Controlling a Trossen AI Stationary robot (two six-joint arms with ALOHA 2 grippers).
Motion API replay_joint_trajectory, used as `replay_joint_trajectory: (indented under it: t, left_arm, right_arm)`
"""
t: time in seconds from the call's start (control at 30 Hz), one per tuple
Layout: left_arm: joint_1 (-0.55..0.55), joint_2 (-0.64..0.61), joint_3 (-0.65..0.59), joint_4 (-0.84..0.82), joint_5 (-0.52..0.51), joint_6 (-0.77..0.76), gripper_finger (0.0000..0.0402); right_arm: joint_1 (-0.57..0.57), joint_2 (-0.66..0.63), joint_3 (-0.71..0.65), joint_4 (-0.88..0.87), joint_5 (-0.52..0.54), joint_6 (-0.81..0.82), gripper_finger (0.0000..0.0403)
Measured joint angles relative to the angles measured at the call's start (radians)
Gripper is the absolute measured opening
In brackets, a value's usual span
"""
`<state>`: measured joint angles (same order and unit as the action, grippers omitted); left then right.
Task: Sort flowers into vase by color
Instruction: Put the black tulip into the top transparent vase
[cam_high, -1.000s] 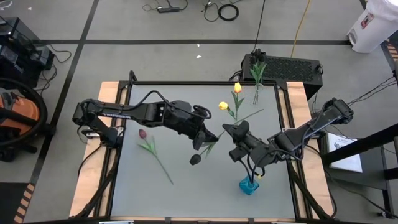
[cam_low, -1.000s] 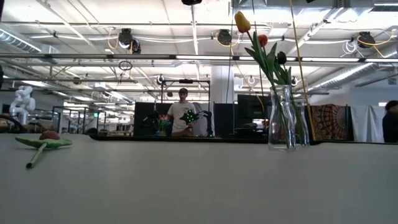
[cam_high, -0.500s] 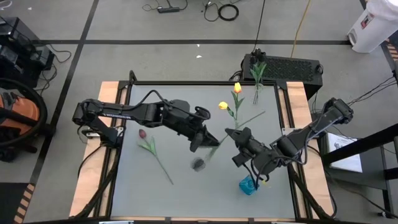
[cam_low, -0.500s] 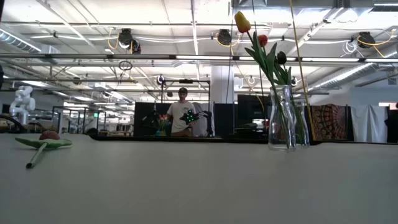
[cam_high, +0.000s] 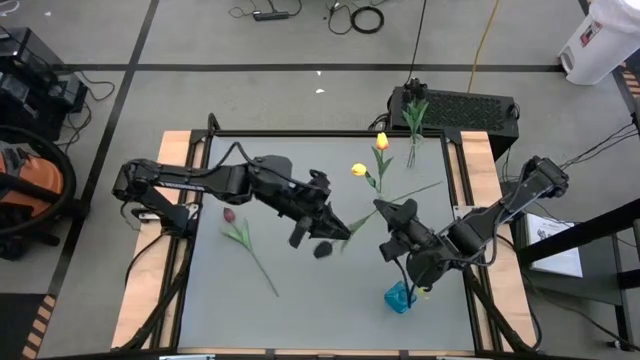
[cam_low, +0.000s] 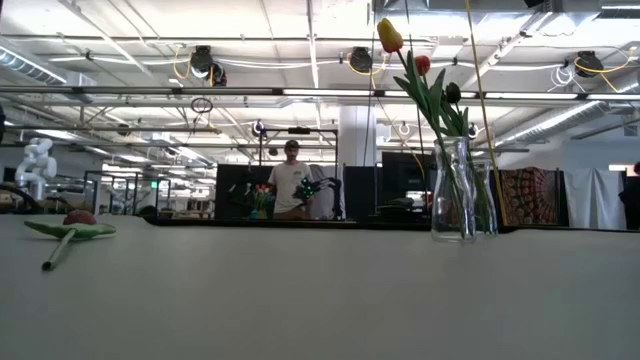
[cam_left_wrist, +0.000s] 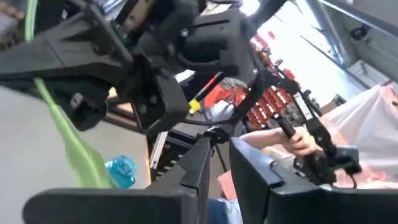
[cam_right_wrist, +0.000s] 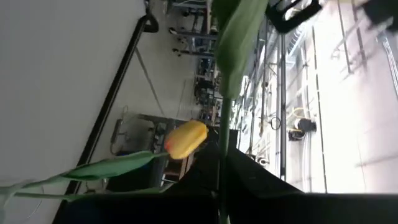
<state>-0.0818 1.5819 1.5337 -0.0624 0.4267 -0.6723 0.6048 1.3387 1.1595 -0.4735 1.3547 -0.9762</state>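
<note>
A dark purple tulip (cam_high: 322, 250) hangs above the table's middle, its green stem (cam_high: 365, 218) slanting toward the far right. My right gripper (cam_high: 385, 212) is shut on that stem (cam_right_wrist: 221, 177). My left gripper (cam_high: 312, 232) stands just left of the stem beside the dark head. In the left wrist view its fingers (cam_left_wrist: 219, 168) show a narrow gap with nothing in it. A pinkish red tulip (cam_high: 229, 214) lies flat on the table's left part (cam_low: 78, 217). A glass vase (cam_low: 455, 190) holds yellow, red and dark tulips. My right gripper pinches the dark tulip's stem (cam_right_wrist: 222, 155) between its two fingers, about midway along it. The fingers come from the table's right side and lie across the stem. The head end (cam_high: 322, 250) sticks out toward the left and the bare end (cam_high: 430, 188) toward the far right.
Two yellow tulips (cam_high: 358, 170) (cam_high: 381, 141) show at the table's far right part. A small blue vase (cam_high: 400, 298) stands under the right arm near the near edge. Wooden rails (cam_high: 180, 150) border the grey table. A person (cam_low: 291, 185) stands far behind the table.
My left gripper has risen a little, still beside the stem. My right gripper has shifted slightly right, carrying the stem with it. The dark head has swung about below the stem and now hangs nearer the left gripper.
</note>
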Motion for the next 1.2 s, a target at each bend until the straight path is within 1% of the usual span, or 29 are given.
replay_joint_trajectory:
  t: [0.13, 0.27, 0.43, 0.67, 0.8, 0.87, 1.0, 1.1, 1.2]
  left_arm:
    - [0.000, -0.037, 0.001, 0.004, -0.013, 0.080, 0.0066]
    - [0.001, -0.082, 0.001, -0.011, -0.056, 0.156, 0.0067]
    - [0.001, -0.137, 0.001, -0.038, -0.103, 0.251, 0.0067]
    - [0.000, -0.200, 0.001, -0.170, -0.191, 0.375, 0.0067]
    - [0.000, -0.213, 0.001, -0.229, -0.232, 0.429, 0.0067]
    - [-0.003, -0.213, 0.001, -0.269, -0.270, 0.457, 0.0067]
    - [-0.017, -0.213, 0.001, -0.351, -0.387, 0.526, 0.0067]
    - [-0.030, -0.213, 0.001, -0.385, -0.486, 0.567, 0.0067]
    - [-0.046, -0.220, 0.000, -0.394, -0.538, 0.612, 0.0067]
  right_arm:
    - [0.029, -0.027, 0.000, 0.000, 0.054, 0.025, 0.0000]
    - [0.058, -0.080, 0.000, 0.000, 0.093, 0.058, 0.0000]
    - [0.096, -0.178, 0.000, 0.001, 0.094, 0.141, 0.0000]
    - [0.138, -0.340, 0.000, 0.002, 0.087, 0.242, 0.0000]
    - [0.144, -0.432, 0.000, 0.002, 0.069, 0.303, 0.0000]
    - [0.144, -0.477, 0.000, 0.001, 0.035, 0.342, 0.0000]
    - [0.144, -0.562, 0.000, 0.001, -0.034, 0.415, 0.0000]
    - [0.143, -0.626, 0.000, -0.002, -0.060, 0.441, 0.0000]
    - [0.143, -0.687, 0.000, -0.011, -0.100, 0.451, 0.0000]
